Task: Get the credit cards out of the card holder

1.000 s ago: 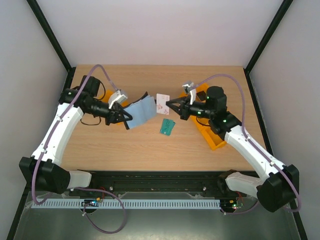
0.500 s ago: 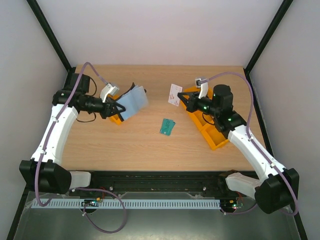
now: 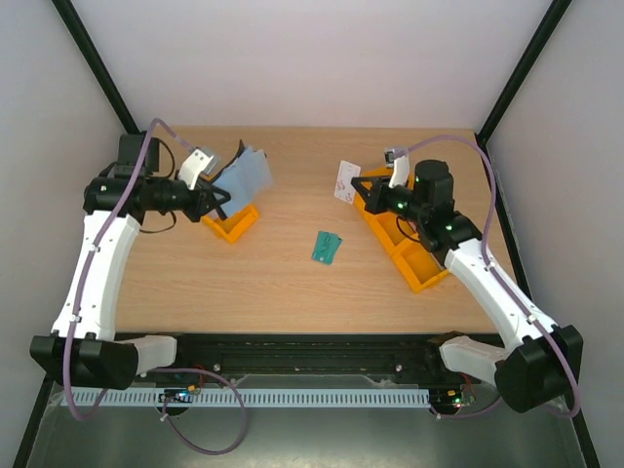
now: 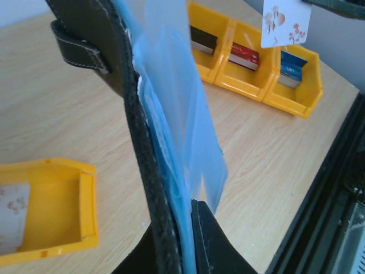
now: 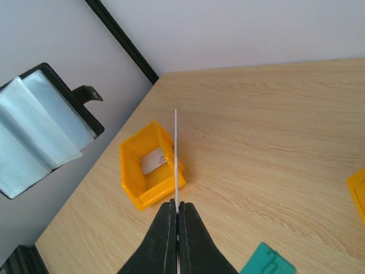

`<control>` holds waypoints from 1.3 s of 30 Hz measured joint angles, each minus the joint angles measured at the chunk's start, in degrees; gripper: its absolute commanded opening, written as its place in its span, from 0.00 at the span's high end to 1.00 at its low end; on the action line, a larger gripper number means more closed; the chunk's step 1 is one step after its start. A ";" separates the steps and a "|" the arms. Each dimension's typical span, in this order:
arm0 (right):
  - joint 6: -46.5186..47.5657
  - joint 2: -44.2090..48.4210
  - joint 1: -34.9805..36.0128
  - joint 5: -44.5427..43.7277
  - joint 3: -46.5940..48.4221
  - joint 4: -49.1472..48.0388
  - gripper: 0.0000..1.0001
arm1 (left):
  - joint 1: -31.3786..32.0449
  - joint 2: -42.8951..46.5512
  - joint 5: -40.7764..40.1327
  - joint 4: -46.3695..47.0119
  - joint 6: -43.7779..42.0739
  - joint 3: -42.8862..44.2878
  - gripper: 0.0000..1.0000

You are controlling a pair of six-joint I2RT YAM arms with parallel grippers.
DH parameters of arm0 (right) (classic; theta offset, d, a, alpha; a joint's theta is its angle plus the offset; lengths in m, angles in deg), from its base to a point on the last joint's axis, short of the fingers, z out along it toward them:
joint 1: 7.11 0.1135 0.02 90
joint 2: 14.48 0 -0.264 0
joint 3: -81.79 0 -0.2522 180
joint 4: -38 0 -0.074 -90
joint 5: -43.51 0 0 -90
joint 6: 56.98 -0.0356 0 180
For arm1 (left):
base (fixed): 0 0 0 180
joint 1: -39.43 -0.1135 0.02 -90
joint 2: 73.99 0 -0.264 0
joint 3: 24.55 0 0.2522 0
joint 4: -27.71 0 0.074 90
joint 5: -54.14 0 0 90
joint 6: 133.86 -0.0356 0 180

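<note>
Orange tray with pale card; three-bin tray with coloured cards.

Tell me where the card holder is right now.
In the top view, the card holder is held up at the far left of the table, clamped open in the left gripper, just beside the single orange tray on that side.
</note>
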 measured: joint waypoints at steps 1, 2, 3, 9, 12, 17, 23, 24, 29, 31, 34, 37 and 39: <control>0.00 -0.42 0.00 -0.02 0.42 -0.02 0.98 | 0.00 -0.31 -0.50 0.00 0.17 0.94 0.98; 0.00 -0.98 0.00 -0.07 0.96 -0.11 0.98 | 0.02 -1.03 -0.94 -0.17 0.39 2.25 0.98; 0.02 -2.08 0.00 -0.02 1.70 -0.13 0.98 | 0.02 -2.19 -1.33 -0.39 0.63 3.89 0.98; 2.75 -15.89 0.00 1.75 13.86 1.20 0.98 | 0.00 -13.53 -2.21 -0.61 1.36 15.98 0.98; 5.16 -21.99 -0.07 3.54 20.04 2.62 0.99 | 0.15 -20.68 -0.57 -2.10 0.76 22.40 0.98; 6.93 -27.19 -1.88 7.48 26.60 4.31 0.98 | 2.97 -34.62 3.21 -3.89 -0.17 32.11 0.98; 4.85 -30.73 -7.52 11.17 32.24 5.57 0.98 | 9.73 -43.12 8.98 -6.43 -2.25 31.74 0.98; 4.55 -31.54 -8.17 11.37 33.57 6.23 0.98 | 10.99 -43.67 9.29 -6.40 -2.36 30.60 0.98; 3.21 -35.26 -8.33 12.61 41.13 9.88 0.98 | 15.56 -47.19 7.72 -8.92 -5.64 24.28 0.98; 2.43 -35.30 -8.28 13.55 41.77 9.94 0.98 | 16.52 -48.52 6.45 -8.98 -6.91 19.71 0.98; 0.98 -35.30 -8.28 15.21 41.88 9.97 0.98 | 16.41 -49.00 4.50 -8.24 -7.78 13.88 0.97; -0.02 -35.30 -8.11 17.40 41.88 9.99 0.98 | 16.35 -49.00 1.77 -6.49 -8.11 10.01 0.63; -0.31 -35.30 -7.78 18.67 41.86 9.99 0.98 | 16.24 -49.00 -0.02 -5.22 -8.09 9.18 0.44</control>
